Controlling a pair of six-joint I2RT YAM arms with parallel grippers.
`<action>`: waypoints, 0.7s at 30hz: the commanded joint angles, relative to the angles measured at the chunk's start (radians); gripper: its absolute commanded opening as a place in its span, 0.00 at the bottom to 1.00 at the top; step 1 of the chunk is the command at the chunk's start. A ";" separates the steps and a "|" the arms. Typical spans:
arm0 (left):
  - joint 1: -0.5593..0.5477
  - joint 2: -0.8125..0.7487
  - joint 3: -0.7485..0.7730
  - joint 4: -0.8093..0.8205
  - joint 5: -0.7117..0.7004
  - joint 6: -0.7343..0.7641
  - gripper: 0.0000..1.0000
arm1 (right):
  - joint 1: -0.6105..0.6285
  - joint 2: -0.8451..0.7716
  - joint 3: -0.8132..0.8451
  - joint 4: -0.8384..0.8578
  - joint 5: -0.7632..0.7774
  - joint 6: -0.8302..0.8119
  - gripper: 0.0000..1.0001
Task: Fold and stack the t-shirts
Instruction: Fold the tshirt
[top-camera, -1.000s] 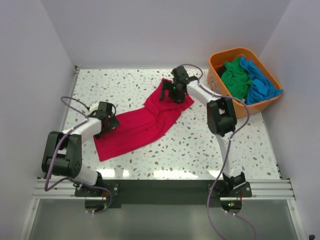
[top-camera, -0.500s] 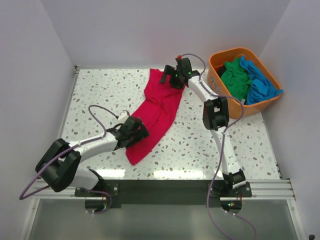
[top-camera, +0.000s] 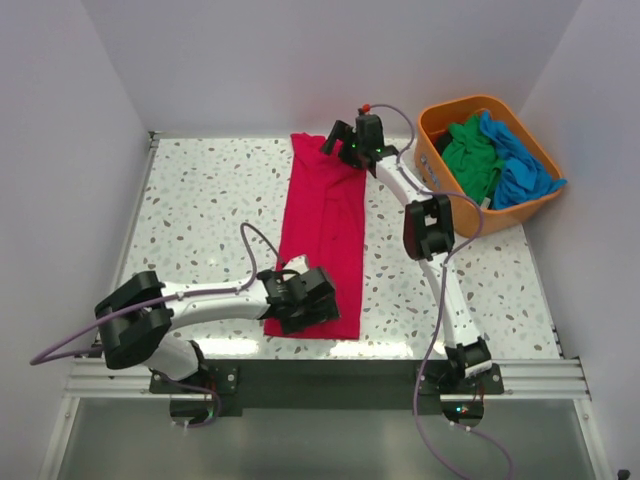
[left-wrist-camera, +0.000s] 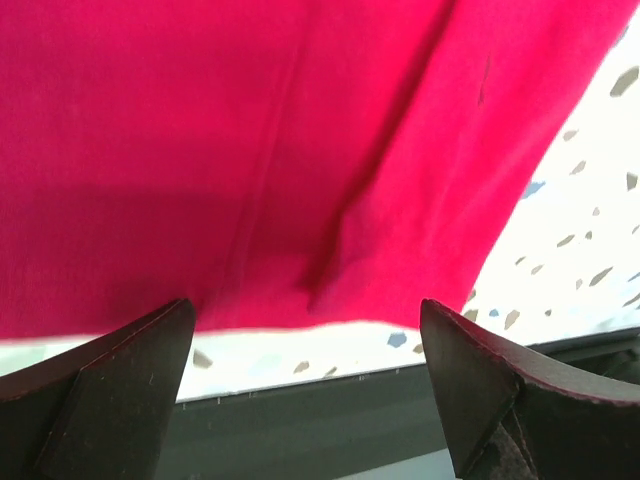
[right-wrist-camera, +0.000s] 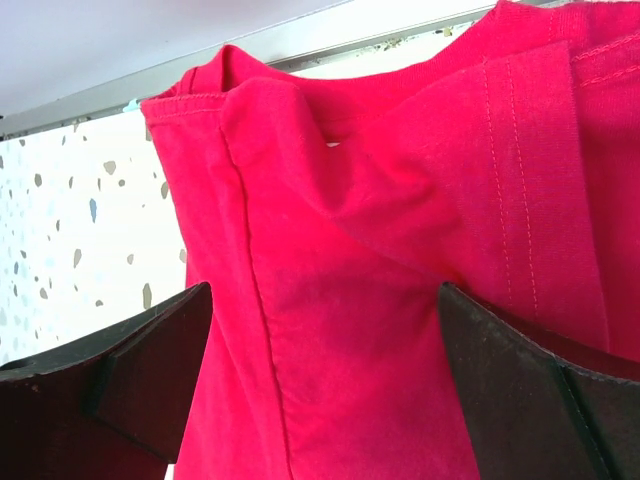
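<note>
Early going: the crimson t-shirt (top-camera: 325, 235) lies in a long strip across the worktop (top-camera: 210, 200), seemingly folded in lengthwise (no stack yet). The green t-shirt (top-camera: 468, 160) and blue t-shirt (top-camera: 522, 172) sit bunched in the orange basket (top-camera: 437, 122). Overhead hides the grip. The wrist views show the left gripper (top-camera: 308, 303) with fingers (left-wrist-camera: 110, 390) spread wide at the near hem. The right gripper (top-camera: 347, 152) is equally wide at the collar end, and neither holds cloth.

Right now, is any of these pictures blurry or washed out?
Left wrist: the table past the red shirt is bleached almost white, and a shadow band crosses the cloth. Right wrist: the stitching is crisp, the near fingers soft. Top external: evenly lit, with glare patches on the table's near edge.
</note>
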 joint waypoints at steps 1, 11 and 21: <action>-0.046 -0.002 0.108 -0.191 -0.109 0.008 1.00 | -0.008 -0.070 -0.039 -0.004 0.051 -0.029 0.99; -0.045 -0.187 0.131 -0.372 -0.321 0.008 1.00 | 0.012 -0.409 -0.071 -0.061 0.054 -0.147 0.98; 0.264 -0.416 -0.137 -0.198 -0.167 0.294 1.00 | 0.147 -1.262 -1.185 -0.205 0.351 -0.084 0.99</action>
